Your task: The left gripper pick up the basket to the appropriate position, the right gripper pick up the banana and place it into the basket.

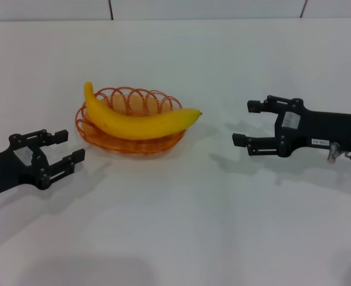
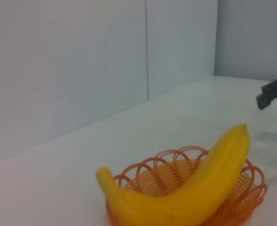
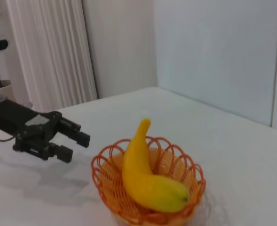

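Observation:
The yellow banana (image 1: pixel 136 121) lies across the orange wire basket (image 1: pixel 130 102) on the white table, its ends over the rim. It also shows in the left wrist view (image 2: pixel 190 193) and the right wrist view (image 3: pixel 147 181), resting in the basket (image 2: pixel 244 193) (image 3: pixel 190 186). My left gripper (image 1: pixel 68 148) is open and empty, left of the basket and apart from it; it shows in the right wrist view (image 3: pixel 73 144) too. My right gripper (image 1: pixel 245 123) is open and empty, to the right of the banana's tip with a clear gap.
The white table (image 1: pixel 181 226) spreads all around the basket. A pale wall (image 1: pixel 199 8) runs along the far edge. In the right wrist view, white curtains (image 3: pixel 49 52) hang beyond the table.

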